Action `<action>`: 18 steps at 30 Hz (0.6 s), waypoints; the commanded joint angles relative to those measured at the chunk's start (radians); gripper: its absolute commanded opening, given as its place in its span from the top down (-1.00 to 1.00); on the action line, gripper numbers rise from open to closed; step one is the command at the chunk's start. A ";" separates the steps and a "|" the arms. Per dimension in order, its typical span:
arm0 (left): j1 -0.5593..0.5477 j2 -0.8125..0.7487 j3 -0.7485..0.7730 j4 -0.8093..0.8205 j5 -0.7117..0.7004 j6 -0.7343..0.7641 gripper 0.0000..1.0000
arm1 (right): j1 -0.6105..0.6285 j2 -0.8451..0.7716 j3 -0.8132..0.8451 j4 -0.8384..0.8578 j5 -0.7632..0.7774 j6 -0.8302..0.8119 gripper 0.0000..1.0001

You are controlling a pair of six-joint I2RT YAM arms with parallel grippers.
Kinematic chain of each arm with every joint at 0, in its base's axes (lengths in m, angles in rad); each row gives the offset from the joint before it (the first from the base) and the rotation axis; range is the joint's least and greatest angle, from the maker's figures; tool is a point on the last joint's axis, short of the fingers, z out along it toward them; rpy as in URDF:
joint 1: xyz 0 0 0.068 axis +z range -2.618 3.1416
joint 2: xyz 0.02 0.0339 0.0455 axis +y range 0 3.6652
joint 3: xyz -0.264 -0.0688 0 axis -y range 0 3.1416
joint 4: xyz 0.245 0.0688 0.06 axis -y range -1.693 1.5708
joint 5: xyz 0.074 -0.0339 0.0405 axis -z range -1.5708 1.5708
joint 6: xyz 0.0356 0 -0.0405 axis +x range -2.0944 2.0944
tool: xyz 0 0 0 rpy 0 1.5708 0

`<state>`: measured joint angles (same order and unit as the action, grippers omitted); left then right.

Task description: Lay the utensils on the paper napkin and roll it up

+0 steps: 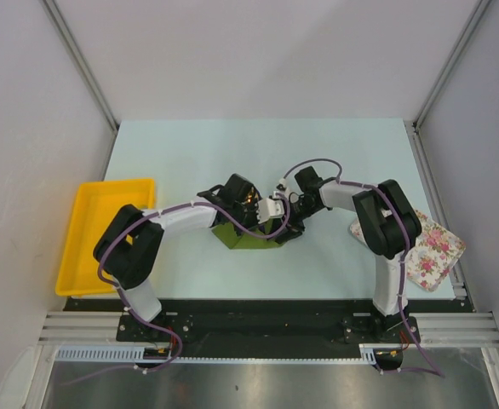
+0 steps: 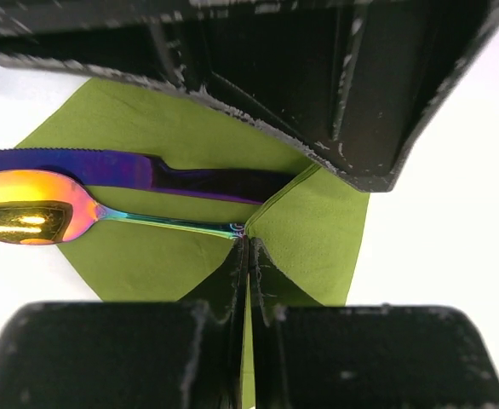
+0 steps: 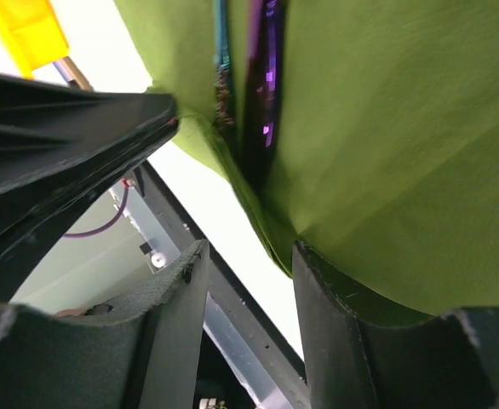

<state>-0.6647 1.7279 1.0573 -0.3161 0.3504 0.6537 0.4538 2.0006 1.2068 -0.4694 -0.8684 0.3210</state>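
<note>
Black fingers of the left tool [image 2: 248, 256] fill the bottom of its wrist view. They are pressed together with a sliver of green paper between them, so the tool is closed on a fold of the paper napkin [image 2: 147, 256].

Napkin: olive green, lying corner-on at mid worktop [image 1: 232, 153], directly under both tool heads. One corner is lifted and folded over the handle ends.

Utensils on the napkin:
- spoon [image 2: 28, 209]: gold-to-rainbow bowl overhanging the napkin's edge onto bare worktop. Its thin handle runs to the pinched fold.
- knife [image 2: 105, 166]: purple-blue with a serrated edge, just beside the spoon and roughly parallel. The blade tip is past the paper's edge and the handle end is under the lifted flap.

Right tool [image 3: 249, 264]: jaws stand apart, with pale worktop and frame showing through the gap. The napkin's raised edge sits against one finger. Both handles show as dark streaks in a crease of the paper above it.

Surroundings:
- Worktop is pale blue-white, matte and plain.
- Yellow tray [image 1: 79, 256] lies at the left edge, well apart from the napkin.
- Floral cloth [image 1: 433, 247] lies at the right edge, beside the right arm.
- Grey panel walls [image 1: 258, 51] close three sides, with aluminium posts at the back corners.
- Black base plate and aluminium rail [image 1: 275, 328] run along the near edge, with brushed metal sheet below.
</note>
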 commanded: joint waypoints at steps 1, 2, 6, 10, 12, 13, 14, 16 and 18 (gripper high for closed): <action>0.005 0.004 0.030 0.025 0.038 -0.014 0.94 | 0.006 0.035 0.043 0.009 0.026 -0.010 0.05; 0.005 0.005 0.030 0.023 0.038 -0.014 0.94 | 0.006 0.038 0.046 0.008 0.026 -0.011 0.06; 0.005 0.018 0.044 0.018 0.042 -0.017 0.93 | 0.014 0.053 0.050 0.003 0.031 -0.022 0.11; 0.005 0.044 0.081 -0.020 0.073 -0.040 0.84 | 0.026 0.067 0.051 -0.003 0.034 -0.036 0.41; 0.005 0.055 0.115 -0.063 0.093 -0.052 0.73 | 0.029 0.075 0.053 -0.008 0.043 -0.042 0.69; 0.007 0.055 0.124 -0.073 0.102 -0.075 0.61 | 0.028 0.078 0.054 -0.008 0.048 -0.045 0.76; 0.014 0.052 0.138 -0.083 0.122 -0.092 0.54 | 0.029 0.081 0.057 -0.014 0.054 -0.048 0.94; 0.054 0.039 0.148 -0.110 0.165 -0.158 0.35 | 0.028 0.090 0.065 -0.021 0.066 -0.051 1.00; 0.106 0.023 0.158 -0.136 0.225 -0.209 0.20 | 0.028 0.093 0.068 -0.026 0.072 -0.049 1.00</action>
<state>-0.6441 1.7840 1.1622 -0.3904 0.4488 0.5659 0.4782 2.0762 1.2366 -0.4828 -0.8268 0.2905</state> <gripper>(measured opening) 0.342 0.010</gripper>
